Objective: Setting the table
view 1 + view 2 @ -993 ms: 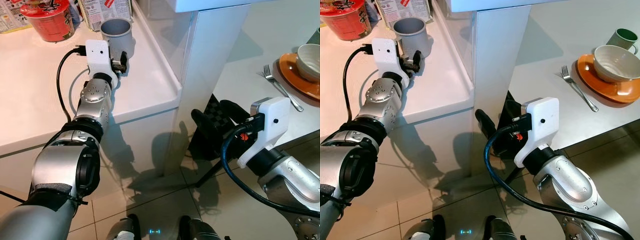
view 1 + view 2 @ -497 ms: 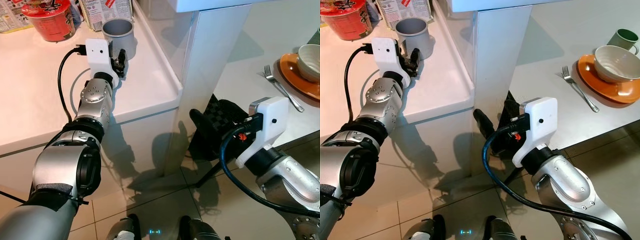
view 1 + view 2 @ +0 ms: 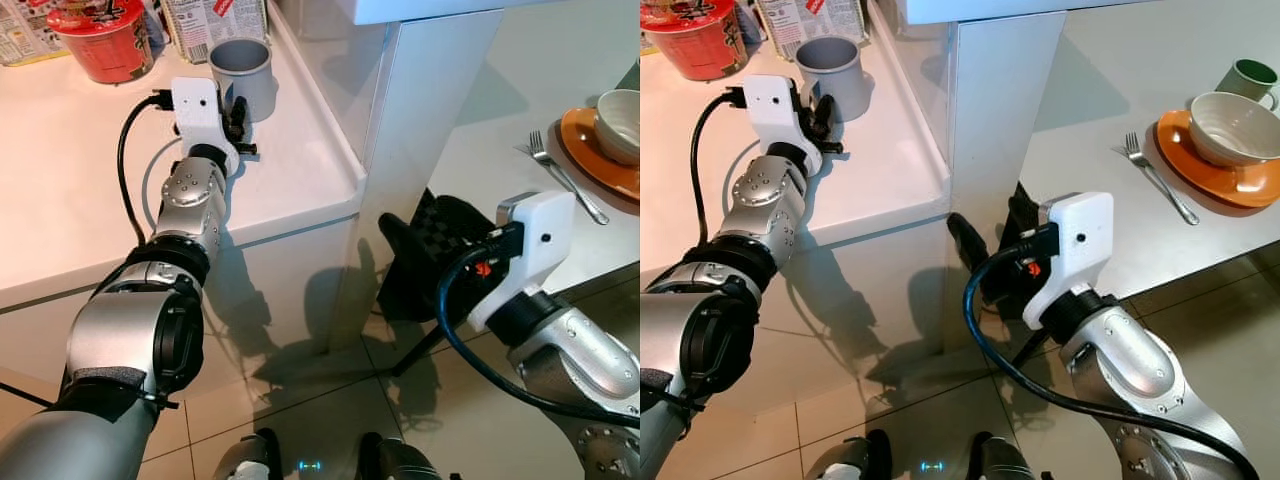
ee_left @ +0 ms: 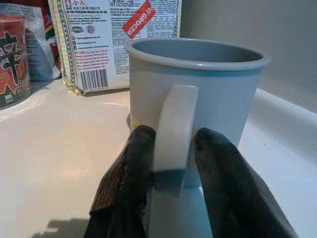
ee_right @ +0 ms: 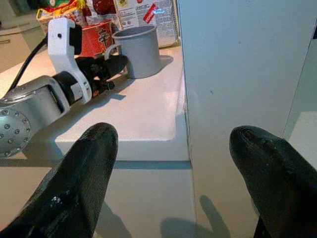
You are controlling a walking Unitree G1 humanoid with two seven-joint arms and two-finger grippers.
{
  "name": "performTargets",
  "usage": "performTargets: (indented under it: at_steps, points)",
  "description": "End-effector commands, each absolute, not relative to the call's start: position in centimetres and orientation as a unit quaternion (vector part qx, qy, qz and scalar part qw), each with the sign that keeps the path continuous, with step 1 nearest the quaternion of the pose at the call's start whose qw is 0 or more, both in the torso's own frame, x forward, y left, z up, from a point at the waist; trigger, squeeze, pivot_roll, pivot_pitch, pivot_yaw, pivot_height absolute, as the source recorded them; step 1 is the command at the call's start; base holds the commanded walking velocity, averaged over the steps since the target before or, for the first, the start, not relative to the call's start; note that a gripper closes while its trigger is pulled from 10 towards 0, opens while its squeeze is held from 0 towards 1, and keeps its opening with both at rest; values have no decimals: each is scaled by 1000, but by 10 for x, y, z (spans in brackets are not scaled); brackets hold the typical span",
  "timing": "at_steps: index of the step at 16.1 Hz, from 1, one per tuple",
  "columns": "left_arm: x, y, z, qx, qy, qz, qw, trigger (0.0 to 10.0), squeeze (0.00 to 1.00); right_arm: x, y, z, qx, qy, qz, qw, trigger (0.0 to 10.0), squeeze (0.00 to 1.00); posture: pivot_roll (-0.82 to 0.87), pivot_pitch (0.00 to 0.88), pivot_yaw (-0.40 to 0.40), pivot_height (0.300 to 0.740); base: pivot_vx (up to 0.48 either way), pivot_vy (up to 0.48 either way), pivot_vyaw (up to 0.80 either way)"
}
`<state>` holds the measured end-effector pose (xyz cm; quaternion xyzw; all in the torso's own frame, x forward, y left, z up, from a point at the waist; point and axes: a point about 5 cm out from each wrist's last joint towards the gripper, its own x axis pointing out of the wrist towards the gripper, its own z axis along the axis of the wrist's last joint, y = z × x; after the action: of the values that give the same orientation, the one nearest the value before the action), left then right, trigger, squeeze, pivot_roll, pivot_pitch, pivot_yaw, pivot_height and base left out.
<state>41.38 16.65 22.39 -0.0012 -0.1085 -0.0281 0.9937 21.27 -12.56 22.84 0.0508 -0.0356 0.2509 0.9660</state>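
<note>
A grey mug (image 3: 243,68) stands upright on the white counter (image 3: 70,190), close to its far right corner. My left gripper (image 3: 238,108) reaches across the counter to it. In the left wrist view the two black fingers (image 4: 141,168) press on either side of the mug's pale handle (image 4: 173,129), shut on it. My right gripper (image 3: 995,235) hangs low beside the counter's end panel, open and holding nothing. On the grey table (image 3: 1110,120) at the right lie an orange plate (image 3: 1200,165) with a white bowl (image 3: 1235,120), a fork (image 3: 1160,180) and a green mug (image 3: 1250,75).
A red noodle cup (image 3: 100,40) and printed food packets (image 3: 210,20) stand behind the grey mug. A tall white panel (image 3: 420,110) separates counter and table. A dark chair (image 3: 440,225) sits under the table. Tiled floor (image 3: 300,400) lies below.
My left gripper has stayed at the mug's handle, moving only a little. The right arm has shifted only slightly.
</note>
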Motion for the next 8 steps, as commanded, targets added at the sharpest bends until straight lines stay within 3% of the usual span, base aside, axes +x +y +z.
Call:
performTargets:
  at_steps: [1, 8]
  points:
    - [414, 165, 222, -3, -103, -33, 994, 0, 0, 214, -126, 229, 50, -41, 248, 967, 10000, 0, -235, 170, 28, 740, 0, 0, 0]
    - [414, 164, 220, 2, -98, -38, 994, 0, 0, 215, -125, 229, 49, -45, 247, 967, 10000, 0, -232, 160, 29, 740, 0, 0, 0]
